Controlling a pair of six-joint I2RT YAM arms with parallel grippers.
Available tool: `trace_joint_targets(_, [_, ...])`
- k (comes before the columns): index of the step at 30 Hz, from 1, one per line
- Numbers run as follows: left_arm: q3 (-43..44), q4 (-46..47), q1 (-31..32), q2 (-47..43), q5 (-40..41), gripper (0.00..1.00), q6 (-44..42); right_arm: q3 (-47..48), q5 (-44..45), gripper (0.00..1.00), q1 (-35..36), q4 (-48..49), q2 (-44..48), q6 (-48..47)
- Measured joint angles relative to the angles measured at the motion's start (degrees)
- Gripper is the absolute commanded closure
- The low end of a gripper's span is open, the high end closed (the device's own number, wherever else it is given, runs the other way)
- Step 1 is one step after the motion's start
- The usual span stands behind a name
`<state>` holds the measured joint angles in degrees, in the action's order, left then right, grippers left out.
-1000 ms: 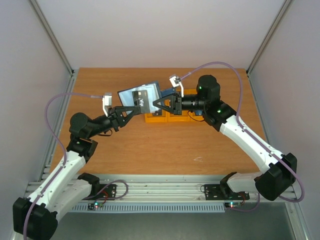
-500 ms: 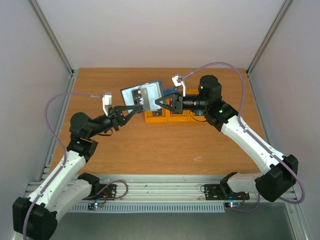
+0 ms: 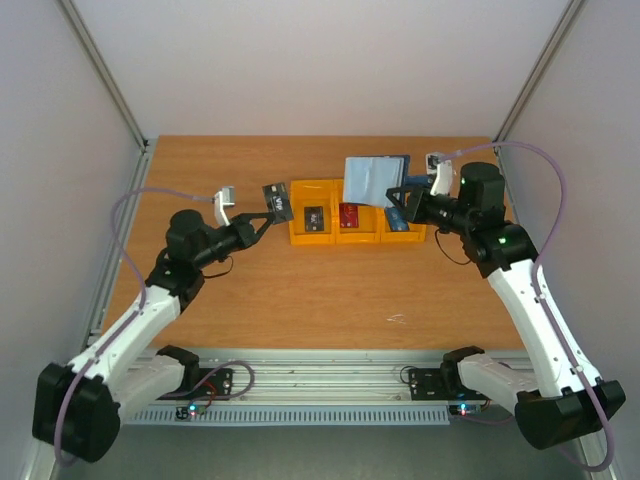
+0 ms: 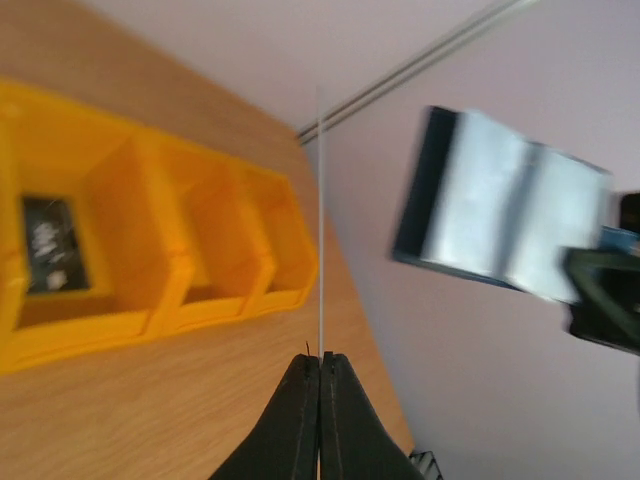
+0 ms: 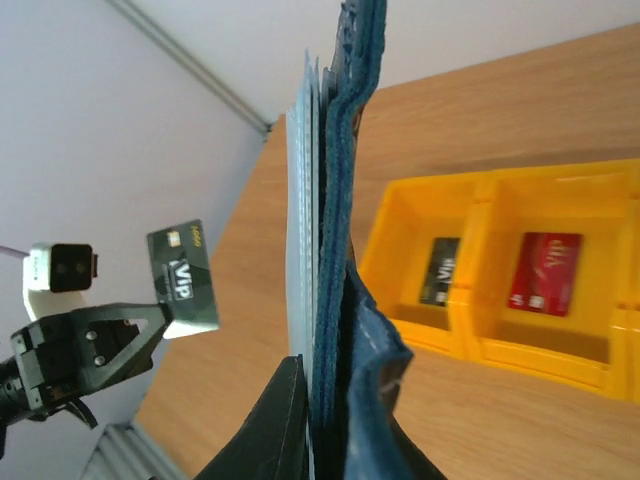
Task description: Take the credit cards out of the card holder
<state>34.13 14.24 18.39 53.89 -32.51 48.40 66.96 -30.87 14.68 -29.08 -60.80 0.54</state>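
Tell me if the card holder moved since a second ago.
Yes. The card holder went right, from the left end of the orange bins toward their right.

Robot lab test cell, not a home or shop. Bare wooden worktop boxed in by plain white panels on 3 sides. Aluminium frame posts run up the upper left and upper right of the top view. Left arm and right arm are bolted to a slotted metal rail along the bottom edge.
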Motion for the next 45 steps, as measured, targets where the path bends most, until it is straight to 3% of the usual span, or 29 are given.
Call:
trace_joint_targets(5, [2.8, -5.3, 0.9, 10.3, 2.4, 1.00, 0.7, -0.1, 4.4, 0.99, -1.5, -4.9, 0.9, -3.3])
trace_joint_targets(9, [10.1, -7.0, 3.7, 20.9, 3.0, 1.00, 0.6, -0.3, 5.4, 0.99, -3.1, -6.8, 0.7, -6.1])
trace_joint_targets(16, [21.7, -8.4, 6.1, 36.3, 7.7, 1.00, 0.8, -0.2, 1.5, 0.99, -9.5, -7.2, -4.3, -8.7])
trace_joint_targets(22, [31.8, -14.9, 6.9, 48.2, 11.4, 1.00, 0.4, 0.5, -2.0, 0.99, -13.6, -7.2, -10.5, -9.1])
trace_joint_targets(33, [35.0, -23.9, 8.7, 54.1, 16.3, 1.00, -1.1, 3.3, -4.5, 0.99, -14.9, -9.2, -12.0, -12.2])
trace_joint_targets(45, [36.5, -22.6, 9.1, 56.8, 17.3, 0.96, -2.9, 3.3, -6.0, 0.99, -15.4, -10.6, -11.9, -12.2])
